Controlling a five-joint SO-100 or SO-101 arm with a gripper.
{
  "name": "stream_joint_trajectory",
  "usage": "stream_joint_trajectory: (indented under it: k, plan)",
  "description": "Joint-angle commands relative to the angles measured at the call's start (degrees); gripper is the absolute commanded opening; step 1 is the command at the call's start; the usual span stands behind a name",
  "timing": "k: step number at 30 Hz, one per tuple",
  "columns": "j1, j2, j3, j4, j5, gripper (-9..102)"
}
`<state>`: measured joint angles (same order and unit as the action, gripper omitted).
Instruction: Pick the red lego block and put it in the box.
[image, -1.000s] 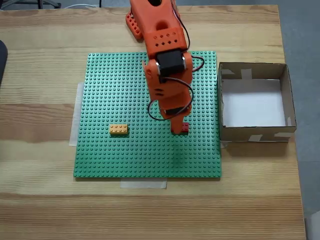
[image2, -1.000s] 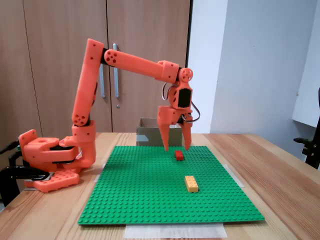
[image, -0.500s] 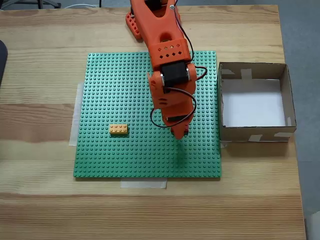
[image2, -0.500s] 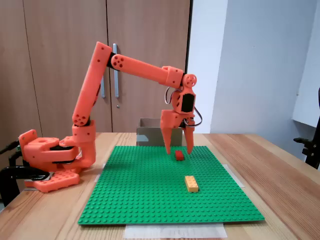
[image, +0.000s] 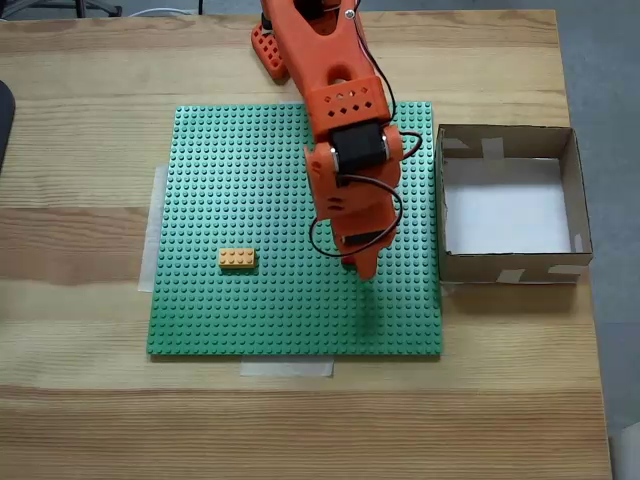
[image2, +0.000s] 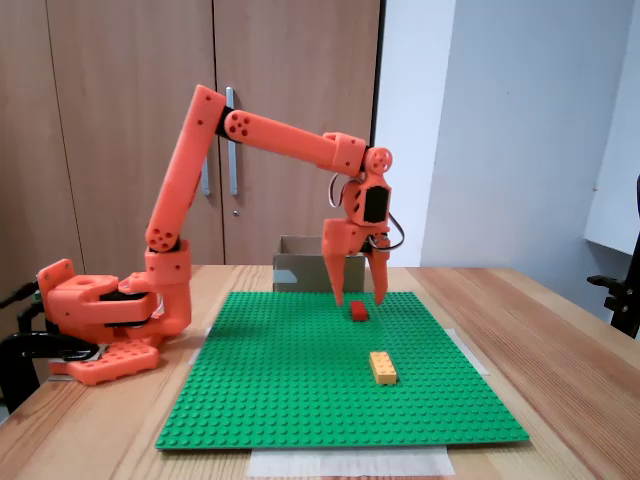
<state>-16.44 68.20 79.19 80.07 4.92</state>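
On the wooden table (image: 80, 400), going left to right in the fixed view from above, there is a strip of tape at the edge of a green studded mat (image: 220, 180), then a yellow brick (image: 237, 259) lying flat on the mat, then the orange arm (image: 335, 110) reaching down over the mat's right half, and last the cardboard box (image: 575, 190) just beside the mat's right edge, open at the top with a white floor. In this view the arm covers the pincer tips and the red brick, so neither can be judged here.

The fixed view from the side fills that in. At the left the arm's base (image2: 95, 315) sits on the table (image2: 560, 330) beside the mat (image2: 300, 400), in front of wooden cabinet doors (image2: 110, 120). The arm (image2: 270, 135) rises and bends over toward the middle, where the pincer (image2: 359, 300) points straight down with its two fingers spread apart, holding nothing. The red brick (image2: 358, 312) lies on the mat directly under the gap between the tips, just below them; whether a tip touches it cannot be told. The yellow brick (image2: 382, 367) lies nearer the camera, apart from the red one. The box (image2: 297, 262) stands behind the pincer, partly hidden by it.
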Motion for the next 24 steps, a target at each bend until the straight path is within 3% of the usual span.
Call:
stream_joint_trajectory:
  k: [1, 24]
  plan:
    - [0.4, 0.3, -0.2, -1.5, -0.2, 29]
    - [1.0, -1.0, 1.7, -4.1, -1.0, 29]
